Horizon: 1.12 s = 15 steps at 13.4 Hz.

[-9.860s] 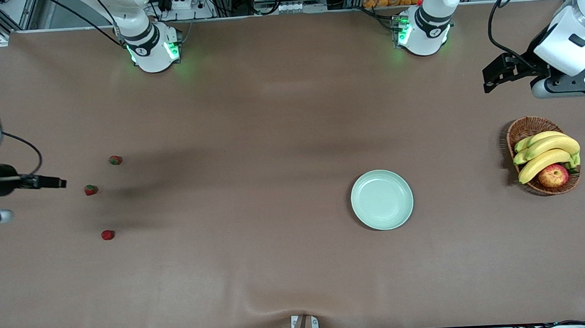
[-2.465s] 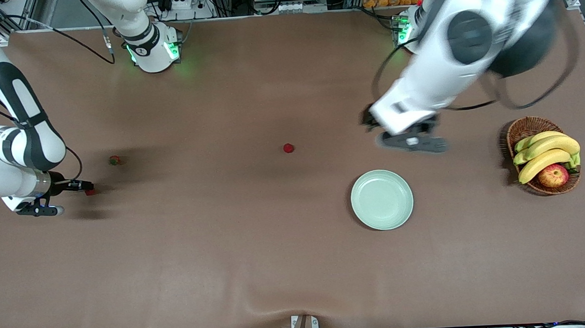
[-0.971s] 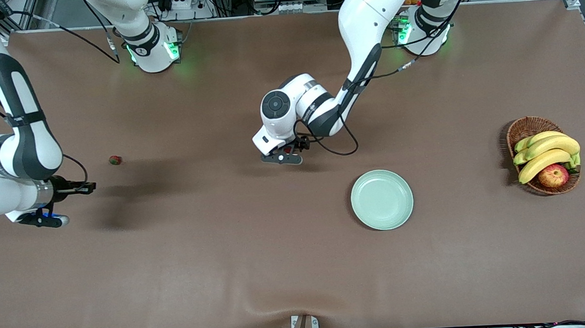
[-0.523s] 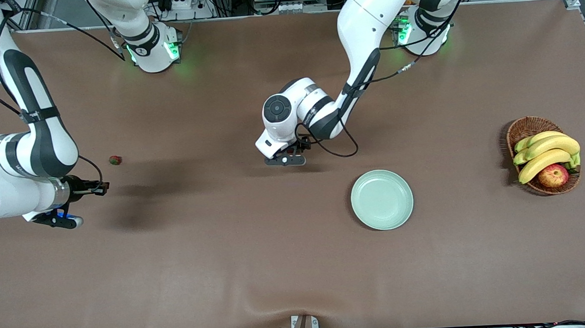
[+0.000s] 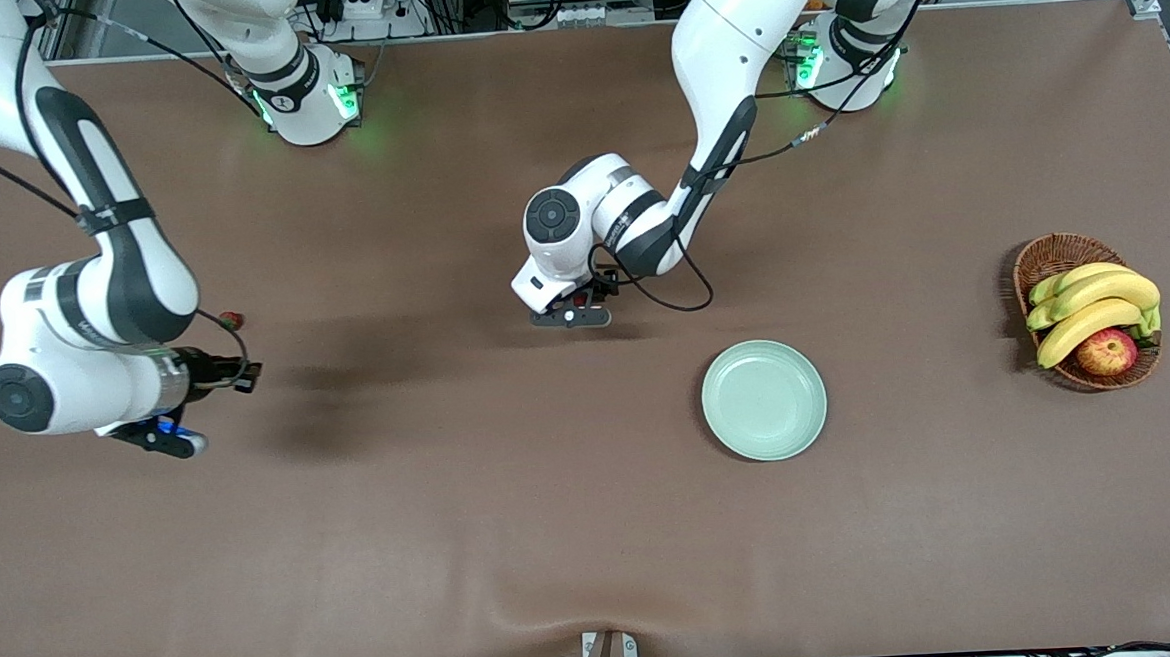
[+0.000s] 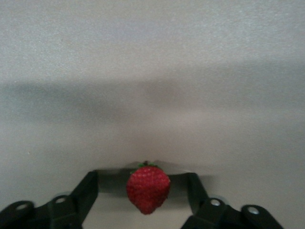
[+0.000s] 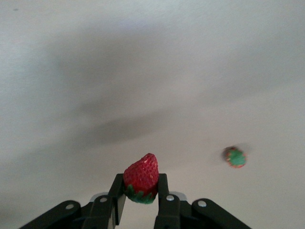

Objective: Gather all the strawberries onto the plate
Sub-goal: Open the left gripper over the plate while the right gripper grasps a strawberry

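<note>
The plate (image 5: 766, 437) lies nearest the front camera, toward the left arm's end of the counter (image 5: 516, 532), with nothing in it.

The right end effector (image 7: 140, 186) is up over the right arm's end of the counter, clamped narrow on the held strawberry (image 7: 141, 175), tip out and green cap between the fingers.

Farther off, at mid-counter, the left end effector (image 6: 143, 179) is down at the surface, its fingers standing apart either side of the middle strawberry (image 6: 148, 188), a gap showing on each side.

The step in hand looks to be this pinch: close evenly and gently so the berry is not nudged sideways or crushed, then lift straight before carrying it to the plate.

Farthest, the loose strawberry (image 5: 232, 320) lies on the counter near the right arm.
</note>
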{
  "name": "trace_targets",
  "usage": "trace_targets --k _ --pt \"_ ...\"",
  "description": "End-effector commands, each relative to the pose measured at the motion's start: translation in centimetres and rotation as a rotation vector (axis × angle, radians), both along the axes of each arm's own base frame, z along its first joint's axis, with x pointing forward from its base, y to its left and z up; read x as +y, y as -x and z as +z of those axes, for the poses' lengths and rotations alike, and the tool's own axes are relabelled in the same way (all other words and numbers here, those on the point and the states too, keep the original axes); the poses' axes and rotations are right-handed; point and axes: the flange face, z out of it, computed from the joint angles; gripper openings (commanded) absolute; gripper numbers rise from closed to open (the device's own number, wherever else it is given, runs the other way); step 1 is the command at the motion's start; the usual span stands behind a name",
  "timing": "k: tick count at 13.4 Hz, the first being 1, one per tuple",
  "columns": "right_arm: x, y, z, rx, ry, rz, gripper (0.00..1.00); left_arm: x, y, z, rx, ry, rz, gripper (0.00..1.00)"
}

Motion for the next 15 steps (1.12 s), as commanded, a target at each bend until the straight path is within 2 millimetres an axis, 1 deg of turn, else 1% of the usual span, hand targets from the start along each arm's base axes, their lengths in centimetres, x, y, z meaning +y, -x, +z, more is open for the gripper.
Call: trace_targets --k 1,3,5,6,7,8,9,11,12,13,14,15 --pt "2.5 0.5 0.9 0.005 0.009 -0.047 0.00 0.0 0.4 0.5 -0.020 -0.021 0.005 0.60" --pt "3.8 0.5 0.9 0.009 -0.012 -0.076 0.00 -0.1 0.5 0.8 -0.015 -0.027 0.003 0.60" --pt "4.4 0.4 0.9 0.012 -0.066 -0.114 0.00 -0.1 0.3 1.1 -0.018 -0.025 0.002 0.60" --pt "5.0 0.5 1.0 0.012 -0.066 -0.109 0.00 -0.1 0.3 1.1 -0.018 -0.025 0.004 0.48" --pt "5.7 0.5 1.1 0.013 -0.058 -0.121 0.00 -0.1 0.3 1.4 -0.020 -0.023 0.004 0.23" --pt "6.8 0.5 1.2 0.014 -0.053 -0.137 0.00 0.0 0.1 1.7 -0.020 -0.025 0.007 0.00" --pt "8.1 0.5 1.3 0.013 -0.059 -0.151 0.00 0.2 -0.1 2.2 -0.017 -0.030 0.011 0.00" --pt "10.0 0.7 1.4 0.016 -0.058 -0.177 0.00 0.4 -0.8 4.3 -0.029 -0.017 0.024 0.00" --pt "12.0 0.9 1.6 0.014 -0.068 -0.196 0.00 0.8 -1.6 5.8 -0.041 -0.009 0.039 0.00" --pt "14.1 1.2 1.8 0.009 -0.066 -0.224 0.00 1.9 -3.2 8.2 -0.053 0.002 0.077 0.00" --pt "16.4 1.4 1.9 0.009 -0.064 -0.268 0.00 3.9 -5.4 10.8 -0.068 0.010 0.128 0.00" --pt "19.1 2.0 1.9 0.004 -0.063 -0.290 0.00 6.8 -7.8 13.0 -0.065 -0.003 0.177 0.00"
